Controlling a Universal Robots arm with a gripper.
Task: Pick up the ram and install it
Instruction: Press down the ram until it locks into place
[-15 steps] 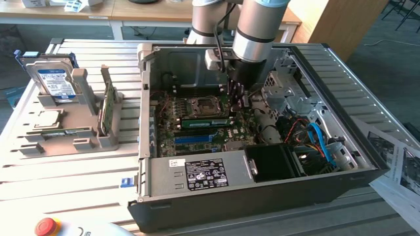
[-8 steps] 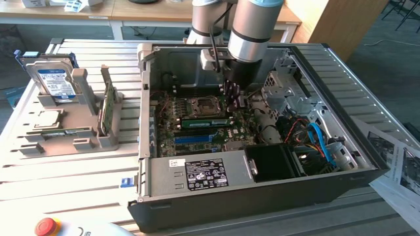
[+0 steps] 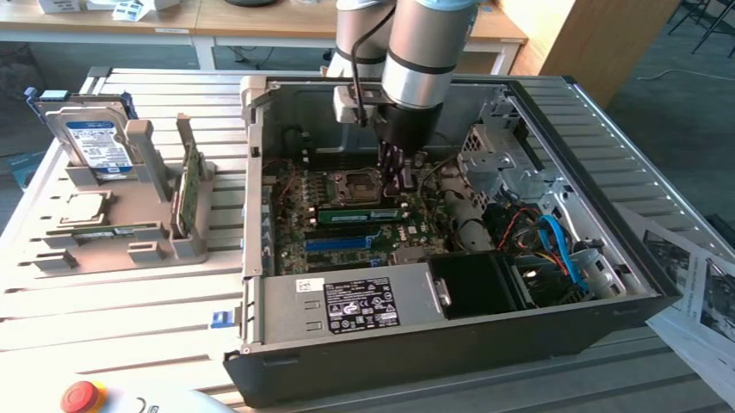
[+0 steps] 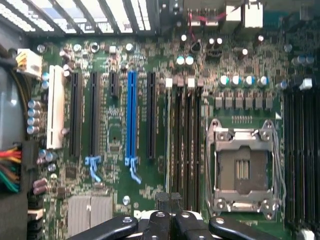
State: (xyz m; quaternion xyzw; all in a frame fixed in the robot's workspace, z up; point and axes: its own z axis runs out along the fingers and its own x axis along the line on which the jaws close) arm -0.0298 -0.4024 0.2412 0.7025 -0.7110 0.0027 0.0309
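Tool pressed together, pinching nothing I can see, frame centre over the motherboard. Ram looks to stand on edge in a slot just below it. Likely light, stiff, fragile; hold by long edges, not chips or contacts.

Computer case at centre, motherboard inside; parts holder at exterior view's left, hard drive in it

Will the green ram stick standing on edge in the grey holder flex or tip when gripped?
The ram looks like a thin circuit board: probably stiff and light. Standing on its narrow edge in the grey holder, it would likely tip if pushed free of the posts.
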